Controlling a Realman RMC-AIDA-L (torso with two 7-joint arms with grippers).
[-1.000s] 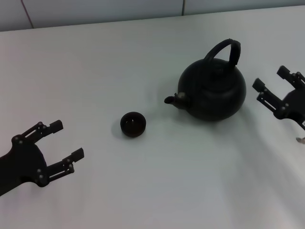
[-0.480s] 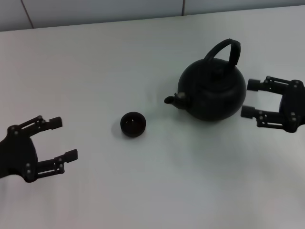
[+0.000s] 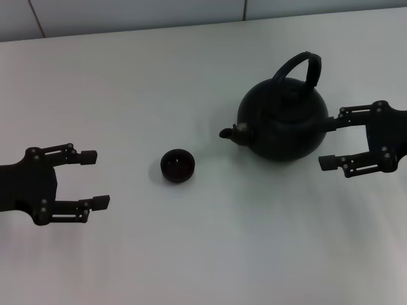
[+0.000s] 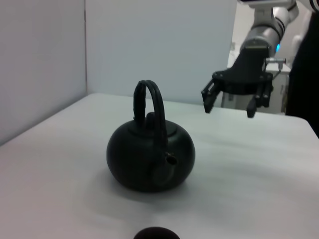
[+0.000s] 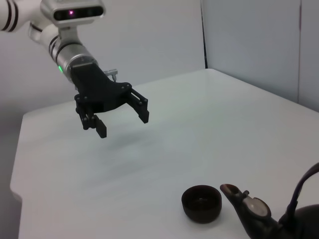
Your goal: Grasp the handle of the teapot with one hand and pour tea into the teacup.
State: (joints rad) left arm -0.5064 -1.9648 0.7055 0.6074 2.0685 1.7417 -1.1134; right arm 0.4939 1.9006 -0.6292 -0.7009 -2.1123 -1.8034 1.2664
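In the head view, the teapot (image 3: 283, 124) sits right of centre in the upper half of the frame on the white table (image 3: 191, 254), its short spout (image 3: 230, 132) pointing toward the frame's left and its handle (image 3: 300, 68) arching up over the lid. The teacup (image 3: 177, 166) stands apart from it, left of and slightly below the spout, near mid-frame. The right gripper (image 3: 327, 143) reaches in from the right edge with its fingers spread wide, held just beside the teapot's body and clasping nothing. The left gripper (image 3: 92, 179) is at the left edge, lower than the cup and well apart from it, its fingers likewise spread and empty. In the left wrist view, the teapot fills the centre, spout facing the camera, with the handle standing upright; the right gripper (image 4: 230, 103) hangs open in the upper right, beyond the pot, and the teacup's rim (image 4: 156, 233) just shows at the bottom edge. In the right wrist view, the teacup (image 5: 201, 202) sits at lower centre close beside the spout (image 5: 234, 191) at lower right, while the open left gripper (image 5: 122, 119) hovers over the table in the upper left.
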